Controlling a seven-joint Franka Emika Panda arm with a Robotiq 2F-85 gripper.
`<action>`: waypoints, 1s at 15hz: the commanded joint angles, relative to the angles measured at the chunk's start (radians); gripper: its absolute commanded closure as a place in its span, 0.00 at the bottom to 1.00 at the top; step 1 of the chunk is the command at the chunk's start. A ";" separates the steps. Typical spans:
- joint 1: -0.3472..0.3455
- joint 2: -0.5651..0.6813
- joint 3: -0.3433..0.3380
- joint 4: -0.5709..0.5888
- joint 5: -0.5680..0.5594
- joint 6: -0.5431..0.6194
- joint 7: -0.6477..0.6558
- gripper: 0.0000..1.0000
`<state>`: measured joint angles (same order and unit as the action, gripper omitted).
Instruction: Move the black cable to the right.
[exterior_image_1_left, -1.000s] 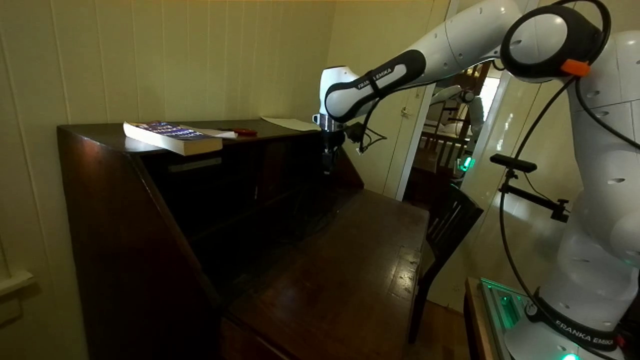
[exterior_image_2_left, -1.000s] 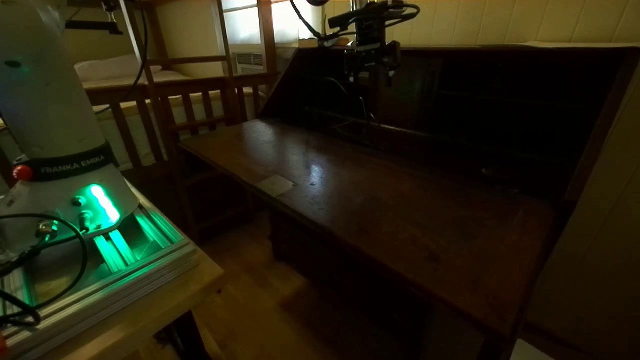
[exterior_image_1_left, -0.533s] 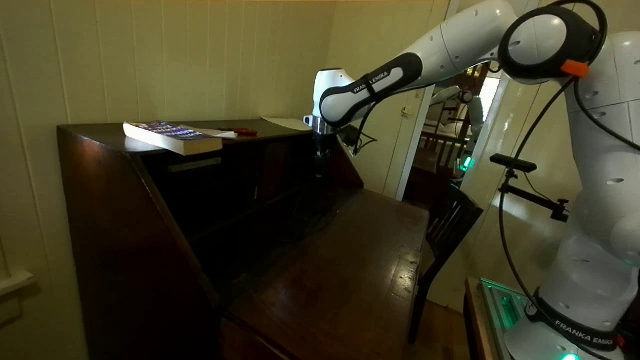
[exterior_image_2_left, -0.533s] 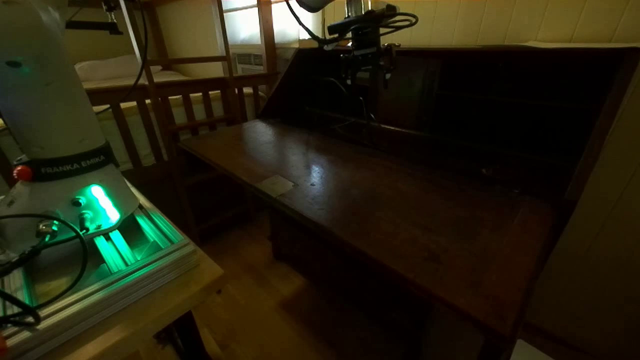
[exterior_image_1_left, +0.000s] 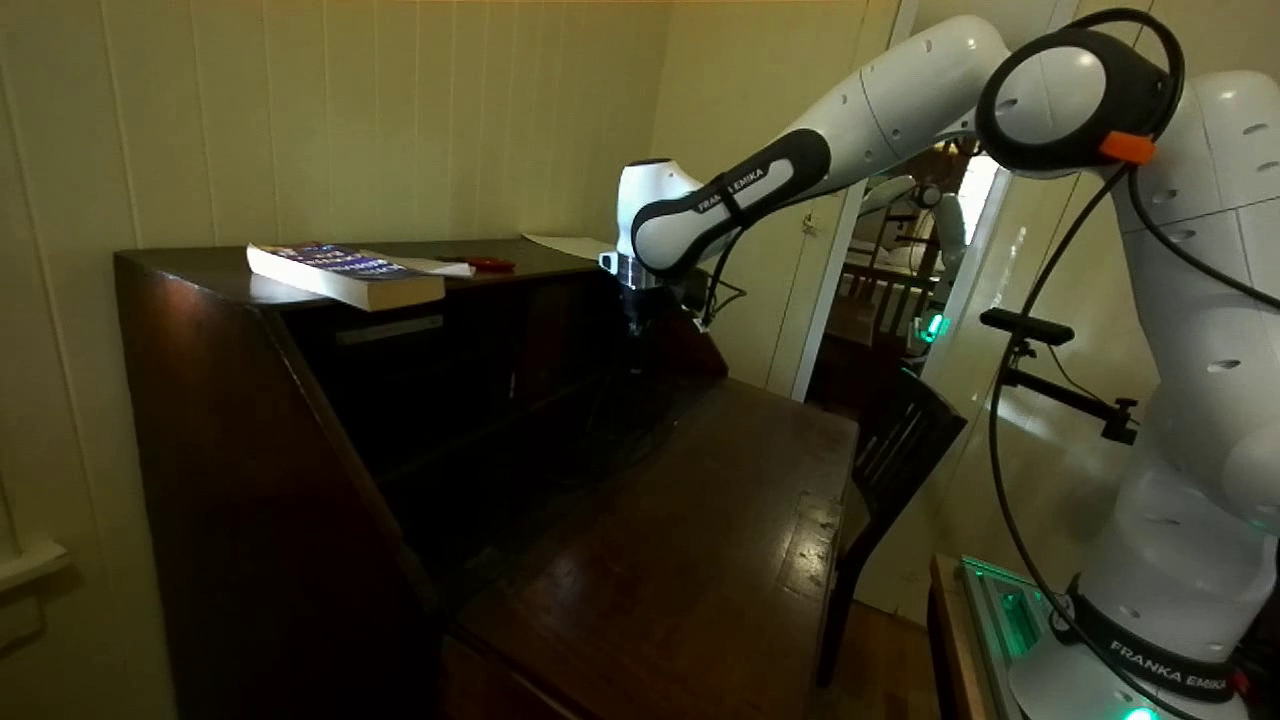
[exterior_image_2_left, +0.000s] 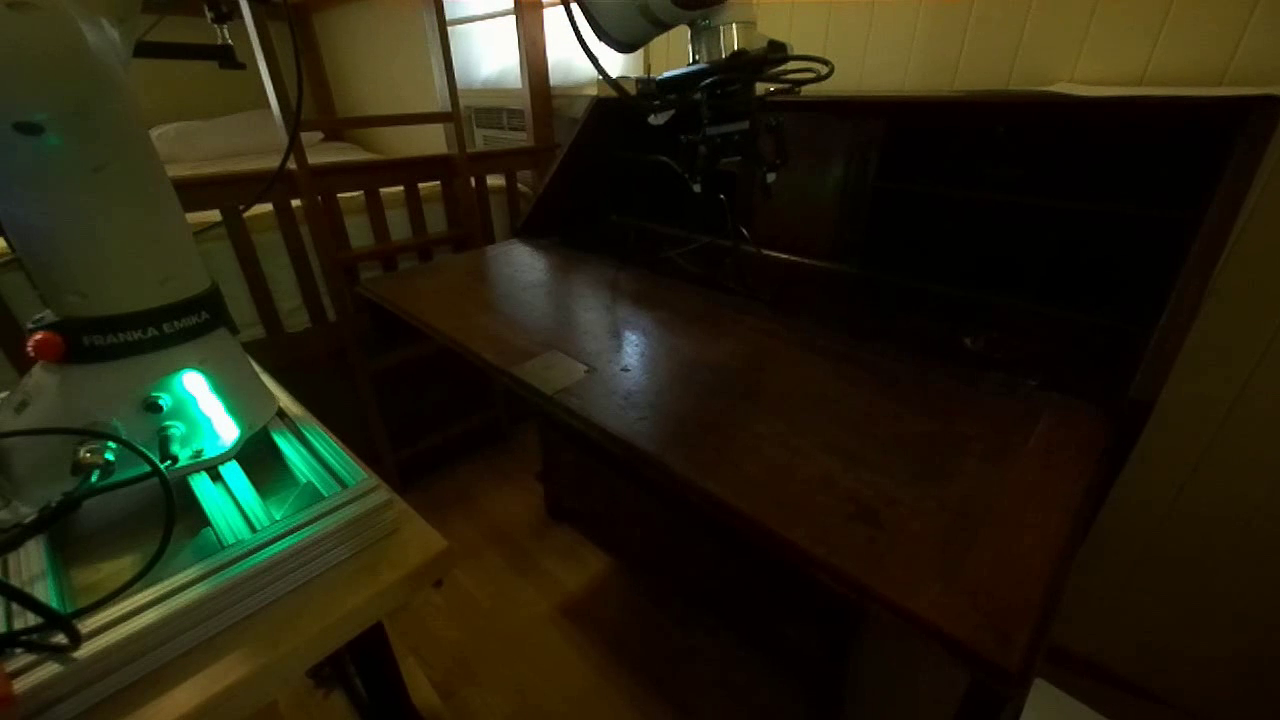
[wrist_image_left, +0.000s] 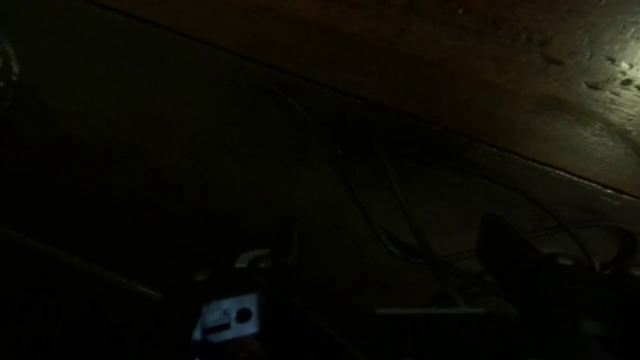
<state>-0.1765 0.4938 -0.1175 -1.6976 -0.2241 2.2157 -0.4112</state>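
The black cable (wrist_image_left: 400, 200) lies in loose curves and loops on the dark back part of the desk in the wrist view. It shows faintly in an exterior view (exterior_image_2_left: 745, 237), below my gripper (exterior_image_2_left: 733, 180). My gripper also shows in an exterior view (exterior_image_1_left: 636, 366), above the back of the desk at its far end. In the wrist view my gripper (wrist_image_left: 390, 235) is open, its fingers wide apart. Strands of cable show between and beyond the fingers, and some are hidden behind the right finger. I cannot tell whether any strand touches a finger.
The dark wooden desk (exterior_image_1_left: 700, 520) has a deep shadowed hutch (exterior_image_2_left: 1000, 210) behind its writing surface. A book (exterior_image_1_left: 345, 275), a red item (exterior_image_1_left: 490, 264) and paper (exterior_image_1_left: 570, 246) lie on the hutch top. A dark chair (exterior_image_1_left: 905, 450) stands by the desk's front edge.
My gripper has moved lower toward the desk, and a little left in an exterior view. It has stayed open. The cable has not visibly moved.
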 joint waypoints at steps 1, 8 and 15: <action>-0.001 0.015 0.006 0.016 -0.027 0.010 -0.002 0.37; -0.004 0.011 0.016 0.010 -0.015 0.004 -0.014 0.88; -0.019 -0.145 0.049 -0.094 0.034 -0.045 -0.075 0.99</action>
<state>-0.1750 0.4813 -0.1003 -1.7011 -0.2214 2.1983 -0.4183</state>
